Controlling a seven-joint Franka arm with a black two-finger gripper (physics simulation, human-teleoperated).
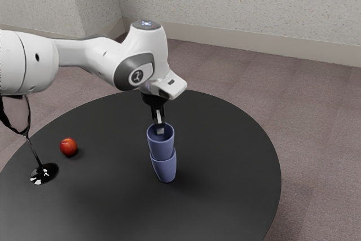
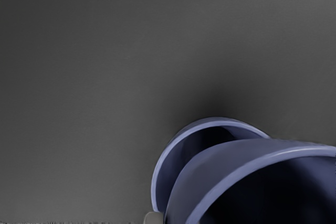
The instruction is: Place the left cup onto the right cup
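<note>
Two blue cups stand stacked near the middle of the round black table (image 1: pixel 237 156). The upper cup (image 1: pixel 161 144) sits nested in the mouth of the lower cup (image 1: pixel 165 170), leaning slightly toward the exterior view's left. My gripper (image 1: pixel 158 128) hangs straight down over the upper cup, shut on the far part of its rim, with one finger inside the cup. In the wrist view the upper cup (image 2: pixel 252 182) looms just under my hand, and the lower cup's rim (image 2: pixel 173 161) peeks out beside it.
A red apple (image 1: pixel 68 147) lies on the table toward the exterior view's left. Near it, a black wine glass (image 1: pixel 42 172) stands by the table edge. The table's right half is bare dark surface.
</note>
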